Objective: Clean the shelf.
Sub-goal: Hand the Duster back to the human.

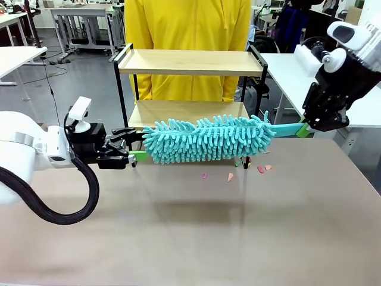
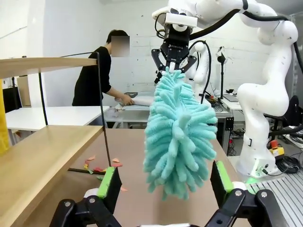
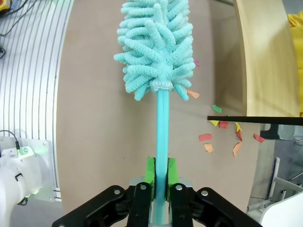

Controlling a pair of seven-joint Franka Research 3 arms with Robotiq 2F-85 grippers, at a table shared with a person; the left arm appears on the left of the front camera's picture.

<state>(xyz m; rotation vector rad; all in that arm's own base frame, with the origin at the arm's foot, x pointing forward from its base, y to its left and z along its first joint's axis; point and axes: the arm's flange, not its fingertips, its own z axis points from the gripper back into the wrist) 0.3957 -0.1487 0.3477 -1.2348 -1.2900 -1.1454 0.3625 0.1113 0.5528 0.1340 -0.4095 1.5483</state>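
Note:
The shelf (image 1: 190, 62) stands at the table's far side, two wooden boards in a black frame. In front of its lower board a fluffy turquoise duster (image 1: 208, 140) hangs level above the table. My right gripper (image 1: 305, 128) is shut on the duster's handle (image 3: 162, 127), which the right wrist view shows clamped between the green pads of that gripper (image 3: 161, 172). My left gripper (image 1: 136, 154) is open at the duster's free tip. In the left wrist view the duster head (image 2: 177, 137) hangs just ahead of that gripper's (image 2: 165, 182) spread fingers, beside the lower board (image 2: 42, 161).
Small coloured paper scraps (image 1: 247, 170) lie on the brown table (image 1: 190, 238) by the shelf's right foot, and they show again as scraps (image 3: 222, 137) in the right wrist view. A person in yellow (image 1: 190, 24) stands right behind the shelf. A white table (image 1: 351, 113) sits at the right.

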